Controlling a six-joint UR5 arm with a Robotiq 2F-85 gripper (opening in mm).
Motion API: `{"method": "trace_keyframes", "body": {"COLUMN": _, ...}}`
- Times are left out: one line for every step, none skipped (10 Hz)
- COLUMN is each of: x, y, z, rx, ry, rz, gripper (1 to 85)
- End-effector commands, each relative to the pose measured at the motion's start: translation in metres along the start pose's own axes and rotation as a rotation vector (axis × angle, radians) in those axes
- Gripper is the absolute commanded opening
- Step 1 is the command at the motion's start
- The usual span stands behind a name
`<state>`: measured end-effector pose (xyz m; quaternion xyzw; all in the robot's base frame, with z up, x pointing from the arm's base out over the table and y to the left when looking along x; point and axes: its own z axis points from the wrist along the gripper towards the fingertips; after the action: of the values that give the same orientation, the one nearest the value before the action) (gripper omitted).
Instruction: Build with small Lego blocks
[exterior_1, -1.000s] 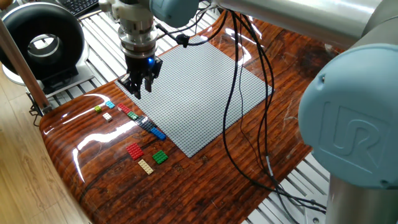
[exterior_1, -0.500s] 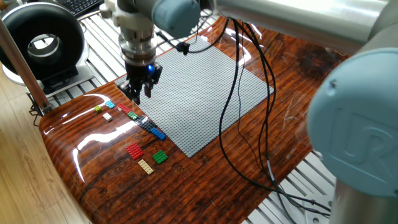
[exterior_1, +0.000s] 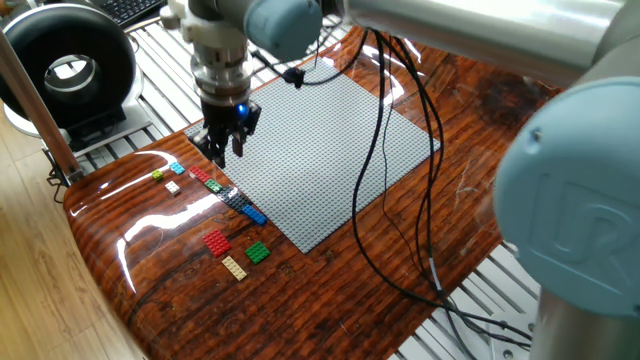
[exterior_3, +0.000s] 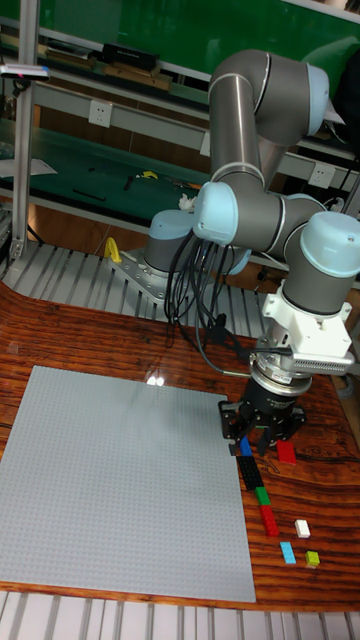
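Gripper (exterior_1: 226, 145) hung over baseplate (exterior_1: 320, 150) edge, fingers parted, empty. Pick step: descent onto brick row (exterior_1: 228, 195) needed next.

Hand over the brick row at the baseplate's edge

The hand (exterior_3: 262, 447) hangs fingers down, seemingly parted, above small Lego blocks (exterior_3: 268, 500) on the wooden tabletop (exterior_3: 120, 340); the grey baseplate (exterior_3: 120, 480) lies at its 9 o'clock.

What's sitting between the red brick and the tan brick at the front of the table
Nothing: in the fixed view the red brick and the tan brick lie apart with bare wood between them. The green brick sits off to the side.
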<state>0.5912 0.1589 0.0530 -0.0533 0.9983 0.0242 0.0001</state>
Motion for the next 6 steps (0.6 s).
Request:
{"method": "trace_keyframes", "body": {"x": 0.015, "y": 0.004, "z": 0.001, "rx": -0.006, "ry": 0.057, "rz": 0.008, "gripper": 48.3}}
{"method": "trace_keyframes", "body": {"x": 0.013, "y": 0.009, "z": 0.004, "rx": -0.006, "ry": 0.055, "rz": 0.013, "gripper": 48.3}}
{"method": "trace_keyframes", "body": {"x": 0.011, "y": 0.016, "z": 0.007, "rx": -0.01, "ry": 0.055, "rz": 0.028, "gripper": 49.0}}
{"method": "trace_keyframes", "body": {"x": 0.008, "y": 0.023, "z": 0.01, "rx": -0.008, "ry": 0.043, "rz": 0.037, "gripper": 49.3}}
{"method": "trace_keyframes", "body": {"x": 0.005, "y": 0.017, "z": 0.011, "rx": 0.027, "ry": 0.03, "rz": 0.036, "gripper": 50.0}}
{"method": "trace_keyframes", "body": {"x": 0.001, "y": 0.012, "z": 0.007, "rx": 0.022, "ry": 0.015, "rz": 0.023, "gripper": 49.3}}
